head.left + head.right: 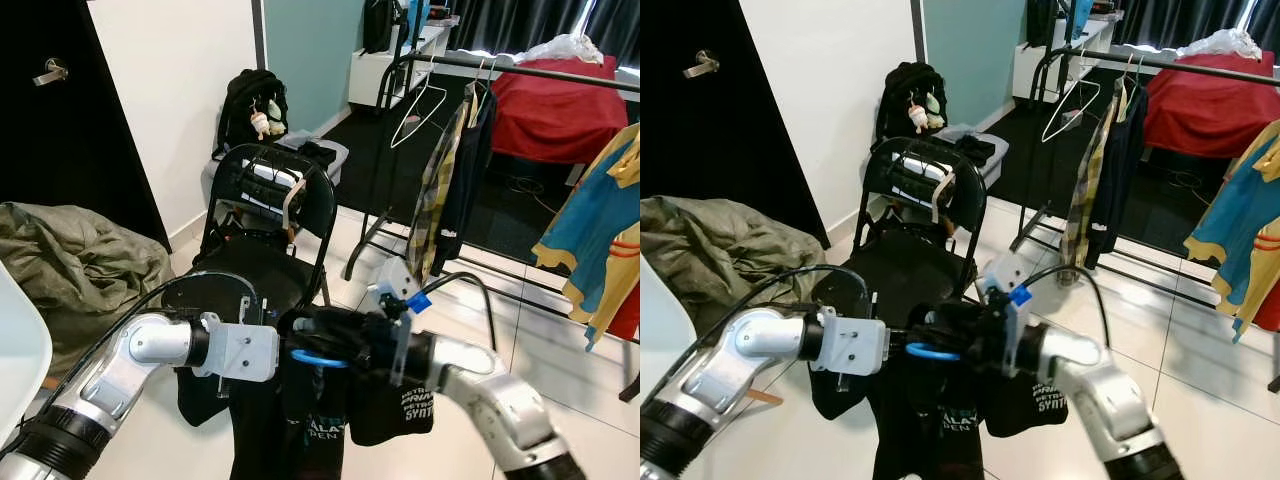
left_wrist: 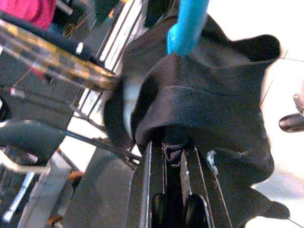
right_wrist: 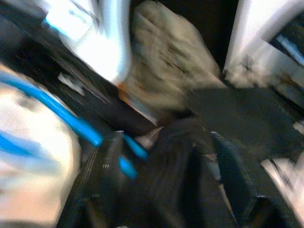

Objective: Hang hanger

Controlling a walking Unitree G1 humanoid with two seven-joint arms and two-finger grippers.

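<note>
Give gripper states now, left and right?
Left gripper: shut on black T-shirt fabric.
Right gripper: around T-shirt fabric by the blue hanger; too blurred to tell.

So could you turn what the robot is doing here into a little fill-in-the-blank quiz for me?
1. The hanger held between the two grippers is ____ in colour.
2. The garment on it is a ____ T-shirt with light lettering.
3. Behind the arms stands a black folding ____.
4. On the clothes rail hangs an empty ____ wire hanger, next to a plaid shirt.

The left gripper pinches the shirt's fabric; the right gripper is at the hanger too.

Missing words: blue; black; chair; white
</note>
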